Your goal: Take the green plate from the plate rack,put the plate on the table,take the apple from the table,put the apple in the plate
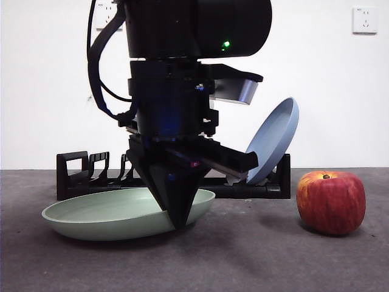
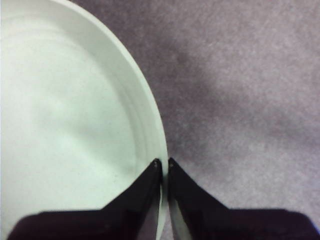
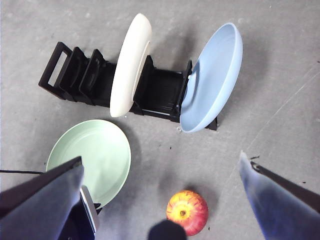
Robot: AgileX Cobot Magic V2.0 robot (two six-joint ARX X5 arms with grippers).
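Note:
The pale green plate (image 1: pixel 103 213) lies low on the dark grey table (image 1: pixel 255 255) in front of the black plate rack (image 1: pixel 79 176), its gripped side slightly raised. My left gripper (image 1: pixel 179 225) comes down from above and is shut on that plate's right rim; the left wrist view shows its jaws (image 2: pixel 164 162) pinching the edge of the green plate (image 2: pixel 65 115). The red apple (image 1: pixel 331 202) stands on the table to the right, apart from the plate. My right gripper (image 3: pixel 161 157) hangs high above with its jaws open and empty, looking down on the green plate (image 3: pixel 90 155), the apple (image 3: pixel 187 211) and the rack (image 3: pixel 75 75).
A blue plate (image 1: pixel 273 140) leans in the rack's right end. A cream-white plate (image 3: pixel 131 62) stands upright in the rack's middle slots. White wall with sockets lies behind the table.

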